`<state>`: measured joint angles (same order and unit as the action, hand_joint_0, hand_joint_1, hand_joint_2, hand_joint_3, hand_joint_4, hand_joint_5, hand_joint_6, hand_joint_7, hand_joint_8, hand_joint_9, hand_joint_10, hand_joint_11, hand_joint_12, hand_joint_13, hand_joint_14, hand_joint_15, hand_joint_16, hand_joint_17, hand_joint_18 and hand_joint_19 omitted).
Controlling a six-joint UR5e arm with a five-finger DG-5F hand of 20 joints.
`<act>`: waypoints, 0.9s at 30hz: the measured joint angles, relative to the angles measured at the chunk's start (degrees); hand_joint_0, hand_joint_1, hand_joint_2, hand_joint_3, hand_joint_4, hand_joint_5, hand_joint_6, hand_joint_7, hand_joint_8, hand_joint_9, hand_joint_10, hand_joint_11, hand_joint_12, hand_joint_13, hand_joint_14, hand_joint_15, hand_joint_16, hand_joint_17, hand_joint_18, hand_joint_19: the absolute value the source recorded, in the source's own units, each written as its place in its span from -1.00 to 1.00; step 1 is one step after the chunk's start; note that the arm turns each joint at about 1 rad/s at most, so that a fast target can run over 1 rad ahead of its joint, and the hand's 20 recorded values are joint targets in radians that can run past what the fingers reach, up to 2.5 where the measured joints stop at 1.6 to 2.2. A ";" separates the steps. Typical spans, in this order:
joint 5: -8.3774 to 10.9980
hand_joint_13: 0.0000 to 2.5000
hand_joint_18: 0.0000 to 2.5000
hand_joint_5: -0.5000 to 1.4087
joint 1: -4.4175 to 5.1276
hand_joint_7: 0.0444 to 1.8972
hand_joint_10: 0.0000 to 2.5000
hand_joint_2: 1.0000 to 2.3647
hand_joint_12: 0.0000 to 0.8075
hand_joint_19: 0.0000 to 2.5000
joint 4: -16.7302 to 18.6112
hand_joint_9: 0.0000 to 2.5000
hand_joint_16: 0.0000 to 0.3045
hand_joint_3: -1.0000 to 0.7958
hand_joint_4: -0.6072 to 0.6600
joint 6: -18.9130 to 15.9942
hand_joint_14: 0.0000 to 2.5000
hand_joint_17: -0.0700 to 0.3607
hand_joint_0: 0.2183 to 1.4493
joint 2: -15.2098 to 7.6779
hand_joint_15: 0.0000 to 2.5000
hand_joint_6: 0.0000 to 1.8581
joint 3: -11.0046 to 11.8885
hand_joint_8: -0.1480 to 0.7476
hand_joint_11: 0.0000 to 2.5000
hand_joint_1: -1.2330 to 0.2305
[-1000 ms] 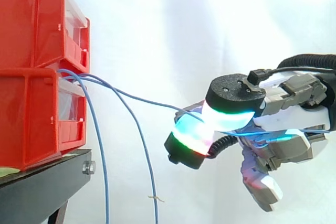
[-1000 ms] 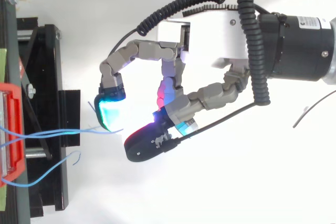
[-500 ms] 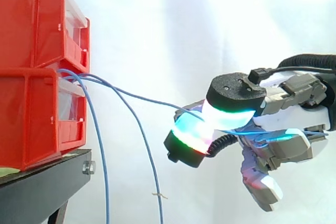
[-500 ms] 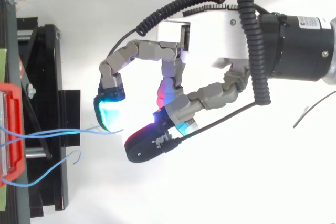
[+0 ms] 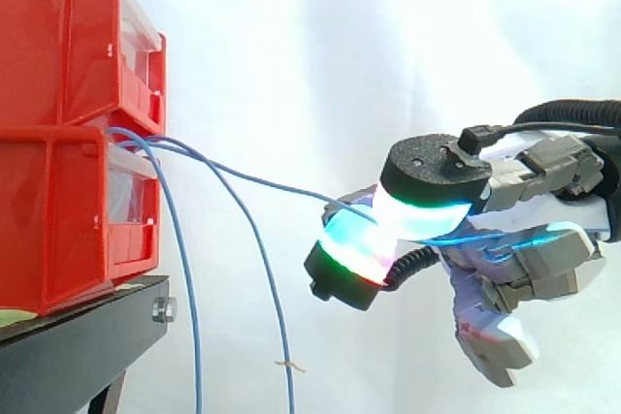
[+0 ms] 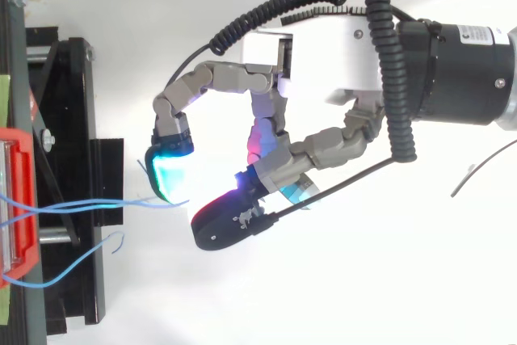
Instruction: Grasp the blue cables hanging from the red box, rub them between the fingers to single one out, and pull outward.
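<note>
The thin blue cables (image 5: 184, 269) come out of the gap between two stacked red plastic bins (image 5: 58, 55) at the left of my side view, at the bins' front edge. Two of them droop from there and hang down in front of the black stand (image 5: 78, 346) that carries the bins, one close to the lower bin, the other bowing further out. A third, the taut blue cable (image 5: 254, 182), runs out to the right on a gentle downward slope, well clear of the hanging pair, straight into the robot's hand (image 6: 323, 62). The hand's fingers are curled inward and closed on that strand: it goes in between two thick glowing fingertips (image 5: 354, 249), one lit cyan and green with a red rim, and I can follow a stretch of blue line passing on under the upper pad toward the palm. From above I see the cables leave the red bin at the left edge and reach the cyan pad (image 6: 166, 175). The hand sits well apart from the bins, level with the lower one, before the white curtain (image 5: 320, 46).
</note>
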<state>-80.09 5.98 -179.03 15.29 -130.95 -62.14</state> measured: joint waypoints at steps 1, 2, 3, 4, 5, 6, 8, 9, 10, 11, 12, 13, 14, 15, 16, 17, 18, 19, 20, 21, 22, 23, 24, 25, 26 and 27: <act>0.01 0.19 0.04 -0.45 0.00 0.27 -0.98 -0.98 0.11 -0.59 0.00 0.51 -0.58 -0.16 -0.26 0.00 -0.98 -0.01 -0.43 0.00 -0.60 -0.18 0.00 0.02 -0.41 -0.21; 0.01 0.19 0.05 -0.45 0.00 0.27 -0.98 -0.98 0.11 -0.59 0.00 0.52 -0.58 -0.15 -0.25 0.00 -0.98 -0.01 -0.43 0.00 -0.60 -0.18 0.00 0.03 -0.41 -0.21; 0.01 0.20 0.06 -0.45 0.00 0.27 -0.98 -0.98 0.10 -0.59 0.00 0.54 -0.58 -0.15 -0.26 0.00 -0.99 0.00 -0.43 0.01 -0.60 -0.19 0.00 0.00 -0.42 -0.21; 0.01 0.21 0.08 -0.44 0.00 0.30 -0.98 -0.99 0.10 -0.60 0.00 0.55 -0.56 -0.15 -0.25 0.00 -0.99 0.02 -0.43 0.01 -0.61 -0.20 0.00 0.00 -0.44 -0.18; 0.01 0.22 0.09 -0.44 0.00 0.29 -0.98 -0.99 0.10 -0.61 0.00 0.56 -0.56 -0.16 -0.25 0.00 -0.98 0.03 -0.43 0.02 -0.61 -0.20 0.00 0.01 -0.44 -0.17; 0.01 0.22 0.09 -0.44 0.00 0.30 -0.98 -0.99 0.11 -0.60 0.00 0.56 -0.56 -0.16 -0.24 0.00 -0.99 0.03 -0.43 0.03 -0.61 -0.21 0.00 0.00 -0.45 -0.14; 0.02 0.23 0.10 -0.44 0.00 0.33 -0.98 -0.99 0.11 -0.61 0.00 0.56 -0.55 -0.16 -0.25 0.00 -0.98 0.04 -0.42 0.04 -0.61 -0.22 0.00 0.00 -0.45 -0.11; 0.02 0.23 0.10 -0.44 0.00 0.33 -0.98 -0.99 0.10 -0.61 0.00 0.56 -0.55 -0.16 -0.25 0.00 -0.98 0.04 -0.42 0.02 -0.61 -0.22 0.00 0.01 -0.45 -0.10; 0.02 0.23 0.10 -0.44 0.00 0.34 -0.98 -0.99 0.11 -0.61 0.00 0.57 -0.55 -0.16 -0.24 0.00 -0.98 0.04 -0.42 0.02 -0.61 -0.22 0.00 0.00 -0.45 -0.08; 0.02 0.23 0.10 -0.44 0.00 0.34 -0.98 -0.99 0.11 -0.61 0.00 0.57 -0.55 -0.17 -0.24 0.00 -0.98 0.04 -0.42 0.01 -0.61 -0.22 0.00 0.00 -0.45 -0.07; 0.02 0.23 0.10 -0.44 0.00 0.34 -0.98 -0.99 0.11 -0.61 0.00 0.57 -0.55 -0.17 -0.24 0.00 -0.98 0.04 -0.42 0.03 -0.61 -0.22 0.00 -0.01 -0.45 -0.06; 0.02 0.24 0.10 -0.44 0.00 0.34 -0.98 -0.99 0.11 -0.61 0.00 0.57 -0.55 -0.17 -0.24 0.00 -0.99 0.04 -0.42 0.03 -0.61 -0.22 0.00 -0.01 -0.45 -0.05; 0.02 0.23 0.10 -0.44 0.00 0.34 -0.98 -0.99 0.11 -0.62 0.00 0.57 -0.55 -0.17 -0.24 0.00 -0.98 0.04 -0.42 0.03 -0.61 -0.22 0.00 -0.01 -0.45 -0.05; 0.02 0.23 0.10 -0.44 0.00 0.34 -0.98 -0.99 0.10 -0.61 0.00 0.57 -0.55 -0.17 -0.24 0.00 -0.98 0.04 -0.42 0.04 -0.61 -0.22 0.00 -0.01 -0.45 -0.05; 0.02 0.24 0.10 -0.44 0.00 0.34 -0.98 -0.99 0.11 -0.62 0.00 0.57 -0.55 -0.17 -0.24 0.00 -0.99 0.04 -0.42 0.05 -0.61 -0.22 0.00 0.01 -0.45 -0.05; 0.02 0.24 0.11 -0.44 0.00 0.34 -0.98 -0.99 0.11 -0.62 0.00 0.57 -0.55 -0.16 -0.24 0.00 -0.99 0.05 -0.42 0.03 -0.61 -0.22 0.00 0.01 -0.45 -0.04; 0.02 0.24 0.11 -0.44 0.00 0.35 -0.98 -0.99 0.12 -0.62 0.00 0.57 -0.55 -0.16 -0.24 0.00 -0.98 0.05 -0.42 0.02 -0.61 -0.22 0.00 0.02 -0.45 -0.05; 0.02 0.24 0.10 -0.44 0.02 0.34 -0.98 -0.99 0.12 -0.61 0.00 0.57 -0.55 -0.15 -0.22 0.00 -0.98 0.04 -0.42 0.02 -0.61 -0.22 0.00 0.01 -0.45 -0.07; 0.02 0.24 0.10 -0.44 0.04 0.34 -0.98 -0.99 0.12 -0.62 0.00 0.57 -0.55 -0.15 -0.23 0.00 -0.99 0.04 -0.42 0.02 -0.62 -0.22 0.00 0.02 -0.45 -0.08; 0.02 0.24 0.11 -0.44 0.06 0.34 -0.98 -0.99 0.12 -0.62 0.00 0.57 -0.55 -0.14 -0.23 0.00 -0.99 0.04 -0.42 0.02 -0.62 -0.22 0.00 0.02 -0.45 -0.09; 0.02 0.25 0.10 -0.44 0.06 0.34 -0.98 -0.99 0.10 -0.62 0.00 0.61 -0.55 -0.14 -0.23 0.00 -0.99 0.04 -0.42 0.01 -0.62 -0.22 0.00 0.03 -0.45 -0.09; 0.02 0.25 0.11 -0.44 0.06 0.34 -0.98 -0.99 0.10 -0.62 0.00 0.61 -0.55 -0.15 -0.23 0.00 -0.99 0.04 -0.42 0.01 -0.61 -0.22 0.00 0.00 -0.45 -0.09; 0.02 0.25 0.11 -0.44 0.05 0.33 -0.98 -0.99 0.09 -0.61 0.00 0.62 -0.56 -0.15 -0.23 0.00 -0.99 0.03 -0.42 0.01 -0.62 -0.22 0.00 0.01 -0.45 -0.09; 0.02 0.25 0.10 -0.44 0.06 0.33 -0.98 -0.99 0.09 -0.61 0.00 0.62 -0.56 -0.16 -0.23 0.00 -0.99 0.03 -0.42 0.01 -0.62 -0.22 0.00 0.00 -0.43 -0.09; 0.02 0.25 0.10 -0.44 0.07 0.33 -0.98 -0.99 0.09 -0.61 0.00 0.62 -0.56 -0.16 -0.23 0.00 -0.99 0.03 -0.42 0.01 -0.62 -0.22 0.00 -0.01 -0.44 -0.09; 0.02 0.25 0.10 -0.44 0.07 0.33 -0.98 -0.99 0.08 -0.61 0.00 0.62 -0.56 -0.16 -0.23 0.00 -0.99 0.03 -0.42 0.02 -0.62 -0.22 0.00 -0.01 -0.44 -0.08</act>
<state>-80.07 6.05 -179.03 15.29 -130.93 -62.14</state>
